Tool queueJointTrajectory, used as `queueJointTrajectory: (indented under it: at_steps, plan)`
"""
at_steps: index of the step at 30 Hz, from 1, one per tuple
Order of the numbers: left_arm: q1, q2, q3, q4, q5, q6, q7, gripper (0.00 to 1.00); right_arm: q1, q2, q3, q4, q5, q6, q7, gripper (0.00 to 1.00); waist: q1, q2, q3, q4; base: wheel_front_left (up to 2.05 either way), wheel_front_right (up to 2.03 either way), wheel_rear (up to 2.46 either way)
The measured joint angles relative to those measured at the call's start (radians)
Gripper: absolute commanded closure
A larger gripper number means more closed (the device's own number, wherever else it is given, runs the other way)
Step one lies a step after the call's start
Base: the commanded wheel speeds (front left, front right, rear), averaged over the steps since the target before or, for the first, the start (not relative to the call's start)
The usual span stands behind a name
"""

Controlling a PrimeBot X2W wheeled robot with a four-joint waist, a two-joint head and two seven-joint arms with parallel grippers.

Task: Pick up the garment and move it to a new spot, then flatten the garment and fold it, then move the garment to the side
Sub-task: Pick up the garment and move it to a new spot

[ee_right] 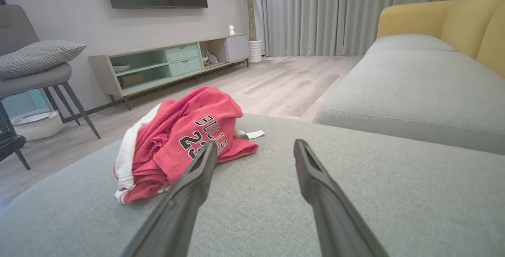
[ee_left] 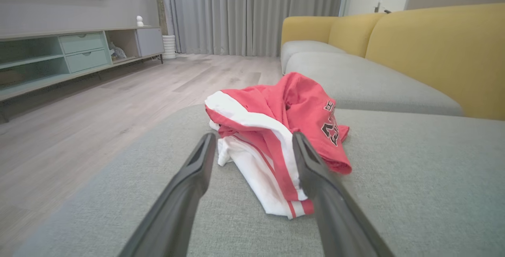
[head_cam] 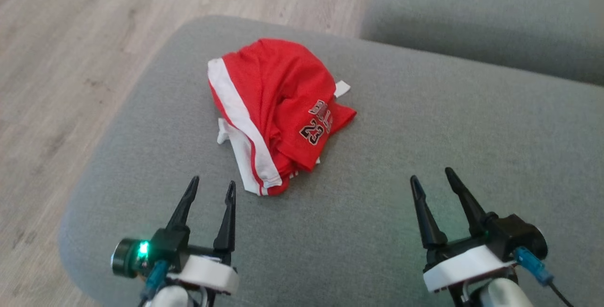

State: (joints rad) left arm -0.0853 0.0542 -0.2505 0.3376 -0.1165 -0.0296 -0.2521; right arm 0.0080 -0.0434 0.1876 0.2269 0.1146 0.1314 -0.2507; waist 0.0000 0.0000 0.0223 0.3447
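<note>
Crumpled red garment [head_cam: 273,109] with white side stripes and a black "23", heaped on the grey sofa seat [head_cam: 401,123] toward its far left rounded corner, clear of both edges there. Small white tag [head_cam: 342,88] poking out at its right side.

Left hand [head_cam: 212,183] over the seat's near left part, fingers parted moderately, nothing between them, tips just short of the garment's nearest white-striped hem. In the left wrist view, that hem framed between the two fingers.

Right hand [head_cam: 431,175] toward the near edge, well apart from the garment on its right, fingers likewise spread and empty, pointing over bare grey fabric. Unclear whether either hand touches the seat.

Pale wood floor [head_cam: 56,62] beyond the left edge. Second grey seat [head_cam: 472,14] past the far edge, with a yellow backrest [ee_left: 434,51]. Low cabinet [ee_right: 169,63] and grey curtains [ee_left: 252,12] across the room.
</note>
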Motion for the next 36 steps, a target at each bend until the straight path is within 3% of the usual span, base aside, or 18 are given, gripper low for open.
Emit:
queueJointTrajectory:
  at_steps: [7, 13, 23, 24, 25, 26, 30, 36]
  plan:
    - [-0.191, 0.026, -0.01, 0.165, 0.019, -0.052, 0.009, 0.0, -0.05, 0.0, -0.024, -0.007, -0.037, 0.0, 0.0, 0.0, 0.0001, 0.0, 0.094, -0.052, 0.0, 0.0, 0.0]
    - [-0.375, 0.028, -0.002, 0.33, -0.024, -0.072, 0.095, 0.0, -0.085, -0.002, -0.033, -0.011, -0.045, 0.0, 0.0, 0.0, 0.0003, 0.0, 0.167, -0.105, 0.0, 0.0, 0.0]
    - [-0.455, 0.028, 0.033, 0.513, -0.104, -0.085, 0.138, 0.0, -0.126, -0.002, -0.022, -0.011, -0.044, 0.0, 0.0, 0.0, 0.0002, 0.0, 0.218, -0.173, 0.0, 0.0, 0.0]
    - [-0.461, 0.026, 0.042, 0.531, -0.121, -0.085, 0.143, 0.06, -0.125, -0.002, -0.021, -0.011, -0.044, 0.0, 0.0, 0.0, 0.0002, 0.0, 0.22, -0.177, 0.0, 0.0, 0.0]
    - [-0.466, 0.024, 0.051, 0.547, -0.138, -0.085, 0.146, 0.58, -0.126, -0.002, -0.021, -0.011, -0.044, 0.0, 0.0, 0.0, 0.0002, 0.0, 0.221, -0.18, 0.0, 0.0, 0.0]
    - [-0.471, 0.024, 0.053, 0.563, -0.148, -0.086, 0.146, 1.0, -0.126, -0.002, -0.019, -0.011, -0.044, 0.0, 0.0, 0.0, 0.0003, 0.0, 0.221, -0.184, 0.0, 0.0, 0.0]
    - [-0.482, 0.025, 0.047, 0.602, -0.166, -0.094, 0.141, 1.0, -0.125, -0.002, -0.019, -0.009, -0.044, 0.0, 0.0, 0.0, 0.0001, 0.0, 0.212, -0.191, 0.0, 0.0, 0.0]
    - [-0.485, 0.034, 0.025, 0.592, -0.166, -0.095, 0.041, 1.0, -0.125, -0.002, -0.019, 0.002, -0.035, 0.0, 0.0, 0.0, 0.0001, 0.0, 0.176, -0.194, 0.0, 0.0, 0.0]
